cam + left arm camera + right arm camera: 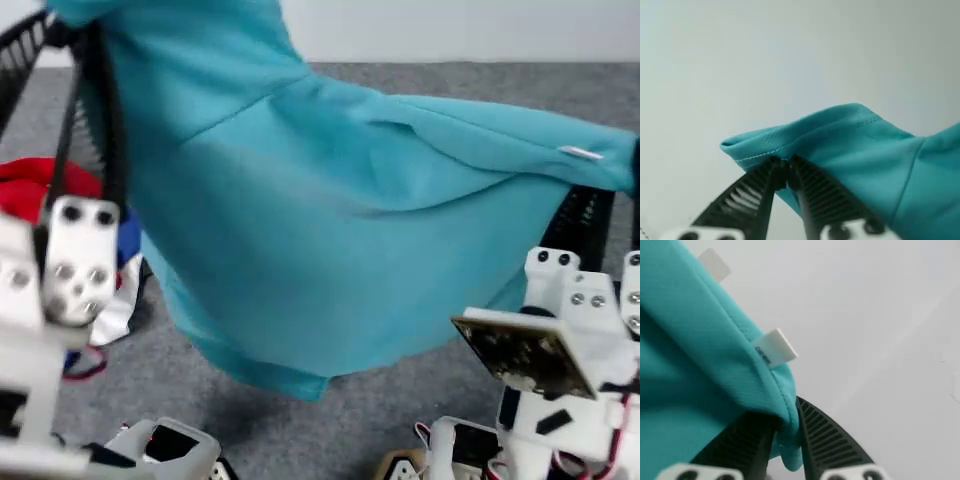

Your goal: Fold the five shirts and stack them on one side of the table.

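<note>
A teal shirt (330, 220) hangs stretched high above the grey table, held up by both arms. My left gripper (785, 169) is shut on a stitched hem corner of the teal shirt (850, 140); in the high view that arm stands at the upper left with its gripper (60, 30) at the shirt's corner. My right gripper (787, 427) is shut on the shirt's seam edge (705, 355) just below a small white label (776, 349). In the high view the right arm holds the shirt at the far right edge, near the label (582, 153).
A heap of other shirts, red (35, 190), blue and white, lies on the table at the left behind the left arm. The grey table surface (400, 400) shows under the hanging shirt. Both arm bases (560, 350) stand along the front edge.
</note>
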{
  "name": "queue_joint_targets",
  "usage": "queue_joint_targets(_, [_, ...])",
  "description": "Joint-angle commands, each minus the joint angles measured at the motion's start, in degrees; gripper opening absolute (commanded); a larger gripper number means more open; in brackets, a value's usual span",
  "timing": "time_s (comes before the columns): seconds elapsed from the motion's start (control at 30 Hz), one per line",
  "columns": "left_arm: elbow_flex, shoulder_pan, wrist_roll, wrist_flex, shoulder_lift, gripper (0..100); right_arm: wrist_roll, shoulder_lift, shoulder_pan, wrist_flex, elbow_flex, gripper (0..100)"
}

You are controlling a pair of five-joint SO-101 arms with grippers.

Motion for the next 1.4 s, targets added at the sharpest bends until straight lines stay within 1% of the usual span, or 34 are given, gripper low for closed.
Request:
queue_joint_targets(0.0, [-0.8, -0.5, -1.1, 3.6, -2.6, 1, 1.0, -0.8, -0.4, 8.3, -6.3, 0.8])
queue_joint_targets(0.13, [-0.7, -0.5, -2.1, 7.6, -4.7, 1, 2.3, -1.3, -0.3, 17.5, -10.4, 0.8])
queue_joint_targets(0.2, [-0.6, -0.6, -2.2, 9.7, -4.7, 1, 3.2, -1.0, -0.3, 20.1, -11.7, 0.8])
queue_joint_targets(0.3, [1.8, -3.4, -2.1, 13.1, -3.3, 1, 5.3, -0.5, -0.3, 23.0, -8.9, 0.8])
queue_joint_targets(0.43, [9.8, -5.7, -2.0, 13.9, 0.3, 1, 6.2, 1.7, -0.4, 22.3, 2.7, 0.8])
queue_joint_targets(0.5, [14.7, -5.4, -2.1, 13.9, 2.6, 1, 6.2, 3.2, -0.7, 18.9, 9.6, 0.8])
queue_joint_targets(0.57, [20.5, -5.3, -2.2, 12.7, 5.5, 1, 6.2, 5.2, -0.7, 13.2, 16.3, 0.8])
queue_joint_targets(0.63, [26.6, -5.7, -2.2, 8.3, 9.0, 1, 6.1, 7.6, -0.7, 6.5, 22.1, 0.8])
queue_joint_targets(0.7, [32.3, -6.9, -2.2, 1.9, 12.4, 1, 6.1, 10.2, -0.7, 0.0, 27.1, 0.8])
queue_joint_targets(0.83, [41.4, -8.6, -2.2, -15.2, 19.0, 1, 6.2, 17.0, -2.2, -14.9, 33.8, 0.8])
queue_joint_targets(0.97, [45.4, -10.0, -2.2, -29.3, 25.9, 1, 6.2, 26.9, -2.6, -30.2, 35.2, 0.8])
queue_joint_targets(1.23, [45.3, -10.2, -2.2, -48.3, 39.5, 1, 6.3, 48.4, -3.7, -59.2, 33.3, 0.8])
queue_joint_targets(1.3, [45.3, -10.2, -2.2, -51.9, 41.6, 1, 6.3, 53.7, -4.3, -63.4, 30.7, 0.8])
queue_joint_targets(1.37, [45.3, -10.2, -2.2, -52.9, 43.0, 1, 6.3, 58.5, -4.9, -66.2, 27.7, 0.8])
